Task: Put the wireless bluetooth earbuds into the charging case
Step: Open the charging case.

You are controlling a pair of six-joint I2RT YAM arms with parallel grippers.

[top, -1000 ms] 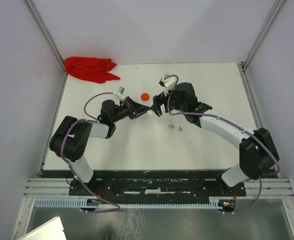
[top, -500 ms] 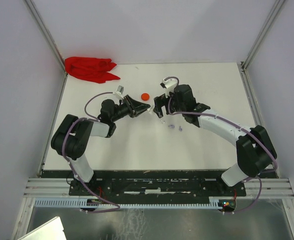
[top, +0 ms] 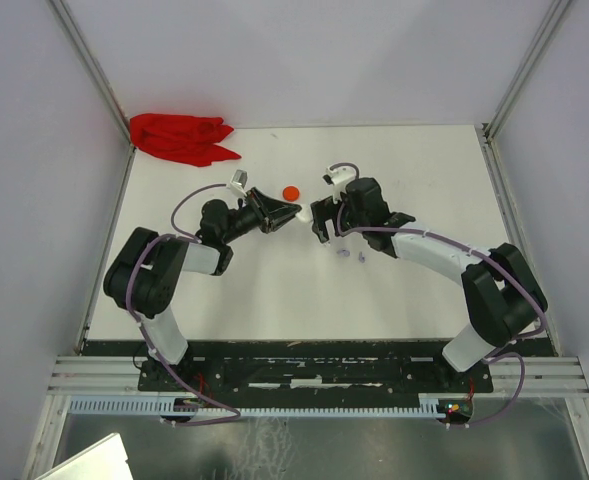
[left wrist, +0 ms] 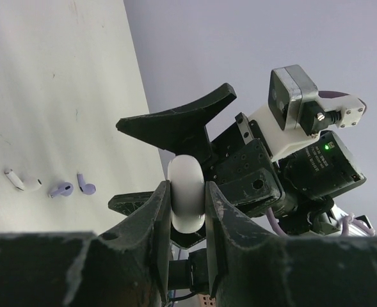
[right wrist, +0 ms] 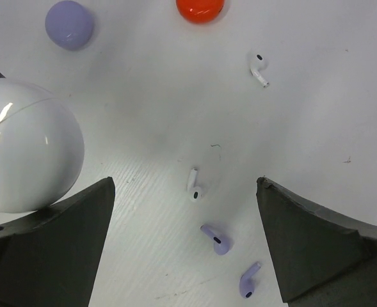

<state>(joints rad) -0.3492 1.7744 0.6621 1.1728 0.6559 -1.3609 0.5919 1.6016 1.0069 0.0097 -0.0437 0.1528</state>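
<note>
My left gripper (left wrist: pixel 187 211) is shut on a white rounded charging case (left wrist: pixel 186 192), held above the table with its lid down; in the top view the left gripper (top: pixel 292 213) is mid-table. The right gripper (right wrist: pixel 185 185) hangs open over the earbuds, nothing between its fingers; the top view shows the right gripper (top: pixel 324 228) just right of the case (top: pixel 303 214). Below it lie a white earbud (right wrist: pixel 194 184) and two purple earbuds (right wrist: pixel 215 239) (right wrist: pixel 248 281). Another white earbud (right wrist: pixel 259 68) lies farther off. The case (right wrist: pixel 25 153) shows at the left.
An orange round disc (top: pixel 291 192) and a purple round disc (right wrist: pixel 70 24) lie on the table beyond the grippers. A red cloth (top: pixel 179 137) is bunched at the back left corner. White walls with metal posts enclose the table (top: pixel 424 180).
The left gripper has carried the white case slightly farther from the bases. The right wrist has shifted a little towards the near side, its jaws staying wide.
</note>
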